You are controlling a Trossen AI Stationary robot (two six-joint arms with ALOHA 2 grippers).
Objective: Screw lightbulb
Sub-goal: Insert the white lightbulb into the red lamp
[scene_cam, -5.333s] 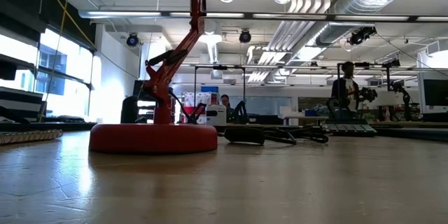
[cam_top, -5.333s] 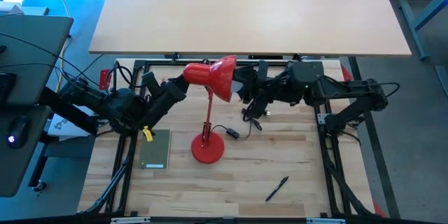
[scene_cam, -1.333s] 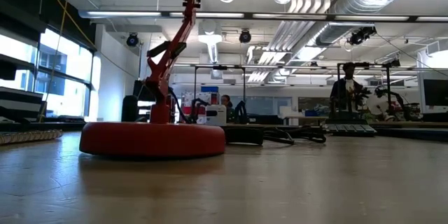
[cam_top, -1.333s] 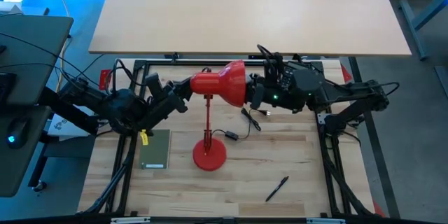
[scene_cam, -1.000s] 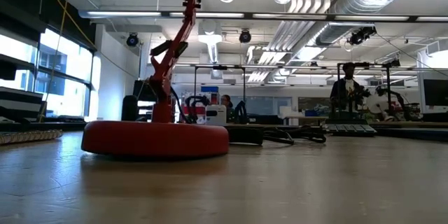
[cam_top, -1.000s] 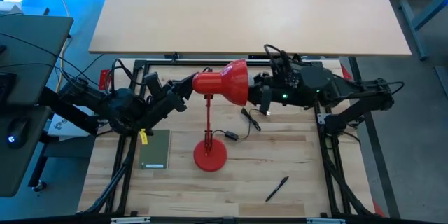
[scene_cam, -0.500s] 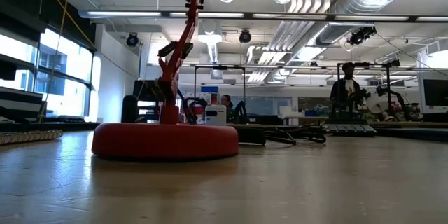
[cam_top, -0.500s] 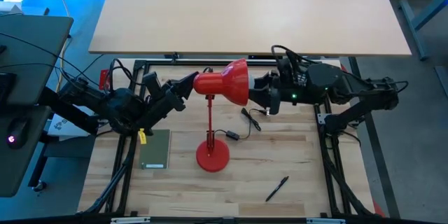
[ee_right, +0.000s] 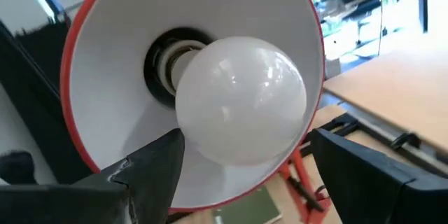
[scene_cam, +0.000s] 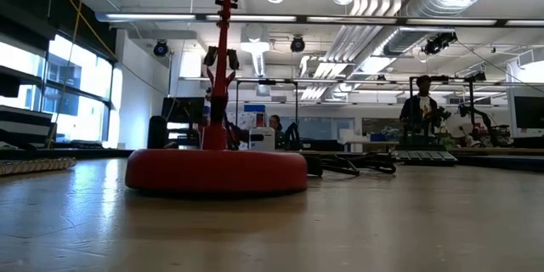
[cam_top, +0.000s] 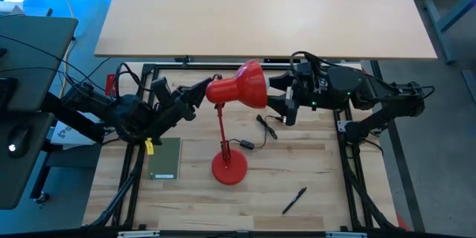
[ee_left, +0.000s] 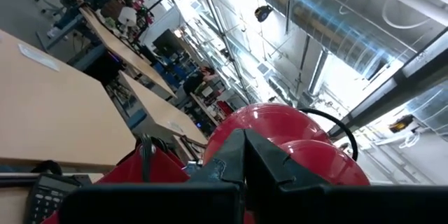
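A red lamp base, round and flat, sits on the wooden table, and its red stem rises almost straight up and out of the top of the picture. Just behind the base, to its right, dark cables lie on the tabletop. Beyond the table is a large room with ceiling ducts, benches and screens, where a person stands far back at the right.

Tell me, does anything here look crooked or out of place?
Yes. The red lamp's shade is tipped sideways toward the open right gripper, and the lightbulb sits in its socket with its base partly exposed, seemingly not fully in.
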